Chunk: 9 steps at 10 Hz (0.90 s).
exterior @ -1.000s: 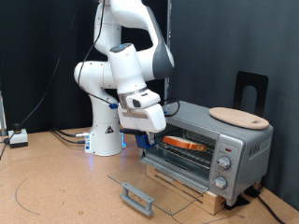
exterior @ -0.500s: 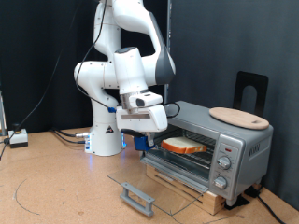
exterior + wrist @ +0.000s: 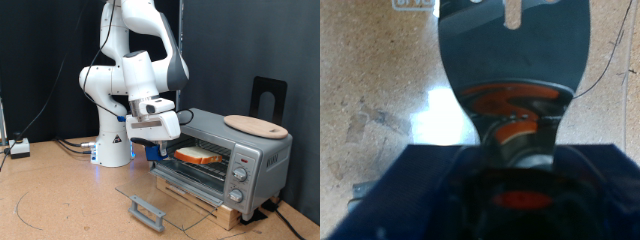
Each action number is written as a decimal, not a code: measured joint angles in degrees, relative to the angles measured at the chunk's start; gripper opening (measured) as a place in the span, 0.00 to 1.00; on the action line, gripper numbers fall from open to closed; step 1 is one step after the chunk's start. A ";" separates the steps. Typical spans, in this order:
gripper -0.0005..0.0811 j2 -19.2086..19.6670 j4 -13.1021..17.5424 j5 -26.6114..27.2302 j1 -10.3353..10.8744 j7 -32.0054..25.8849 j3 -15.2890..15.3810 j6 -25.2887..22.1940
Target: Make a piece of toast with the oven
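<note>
Square bread slice (image 3: 199, 155): pale face, tan-brown crust | boxy metal toaster oven (image 3: 222, 157): silver-grey, grey knobs | round wooden board (image 3: 255, 125): light tan | robot arm (image 3: 135, 70): white, dark grey joints | gripper (image 3: 152, 150): blue fingers | tabletop (image 3: 60, 195): speckled brown

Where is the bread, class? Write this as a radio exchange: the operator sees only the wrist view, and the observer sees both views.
Observer: The piece of toast lies on the rack inside the oven.
Operator: Is the door shut?
Observer: No, the glass door is folded down flat in front.
Operator: Where is the gripper?
Observer: The gripper hangs at the oven's opening, on the exterior view's left of the toast.
</note>
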 joint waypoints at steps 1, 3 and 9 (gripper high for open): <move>0.49 0.01 0.00 1.55 0.40 -1.31 -0.24 0.00; 0.49 0.03 0.00 2.60 0.58 -2.24 -0.28 -0.04; 0.49 0.07 0.00 2.80 0.50 -2.16 -0.28 -1.30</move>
